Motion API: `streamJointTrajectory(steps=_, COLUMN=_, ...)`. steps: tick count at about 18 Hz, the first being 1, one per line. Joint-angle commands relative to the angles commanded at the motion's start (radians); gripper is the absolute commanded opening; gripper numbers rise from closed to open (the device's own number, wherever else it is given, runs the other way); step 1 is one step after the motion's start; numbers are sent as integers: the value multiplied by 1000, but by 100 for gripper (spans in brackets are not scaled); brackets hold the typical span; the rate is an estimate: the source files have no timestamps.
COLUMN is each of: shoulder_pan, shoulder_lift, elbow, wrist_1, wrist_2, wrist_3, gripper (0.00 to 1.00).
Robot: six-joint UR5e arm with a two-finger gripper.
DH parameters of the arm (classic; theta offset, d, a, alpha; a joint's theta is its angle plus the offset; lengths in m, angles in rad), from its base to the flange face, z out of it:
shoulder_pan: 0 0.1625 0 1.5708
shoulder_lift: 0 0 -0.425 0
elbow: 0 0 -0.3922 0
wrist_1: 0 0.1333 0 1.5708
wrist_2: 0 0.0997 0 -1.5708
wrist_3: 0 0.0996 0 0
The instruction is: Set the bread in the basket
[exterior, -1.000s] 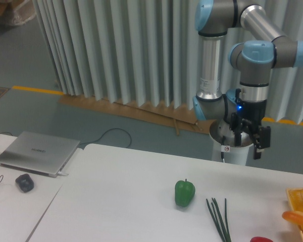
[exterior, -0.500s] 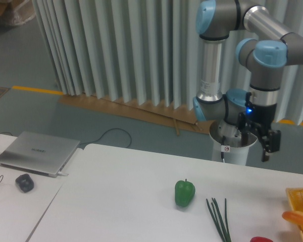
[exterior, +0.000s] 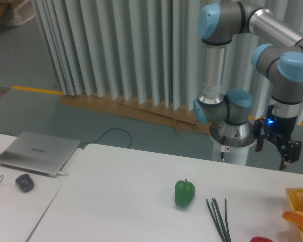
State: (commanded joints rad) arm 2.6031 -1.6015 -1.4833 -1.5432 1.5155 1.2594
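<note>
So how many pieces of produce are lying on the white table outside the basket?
3: a green bell pepper mid-table, a bunch of thin green stalks just right of it, and a red item cut off by the bottom edge. More may lie out of frame.

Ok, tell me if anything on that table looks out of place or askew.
Nothing looks spilled or damaged. The bread lies tilted over the basket rim at the right edge, mostly cropped; the gripper hangs above, apparently empty.
</note>
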Motion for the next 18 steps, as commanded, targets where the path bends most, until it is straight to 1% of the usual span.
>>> streamJointTrajectory(steps=3, shoulder_pan=2, shoulder_lift=-2, elbow=-6, wrist_1=0, wrist_2=31, wrist_3=0, gripper=100)
streamJointTrajectory(steps=5, shoulder_pan=3, shoulder_lift=-2, elbow=-8, wrist_1=3, wrist_2=32, wrist_3=0, gripper=100)
streamJointTrajectory(steps=7, shoulder_pan=11, shoulder_lift=-2, elbow=-11, wrist_1=20, wrist_2=35, wrist_3=0, gripper=100)
streamJointTrajectory(steps=12, shoulder_pan=14, shoulder_lift=-3, elbow=-17, wrist_1=23, wrist_2=40, wrist_3=-2, gripper=100)
streamJointTrajectory(steps=14, shoulder_pan=11, shoulder_lift=-3, elbow=-21, wrist_1=35, wrist_2=40, wrist_3=-3, gripper=100)
streamJointTrajectory(steps=18, shoulder_pan=17, shoulder_lift=0, elbow=-22, wrist_1=34, wrist_2=32, wrist_3=0, gripper=100)
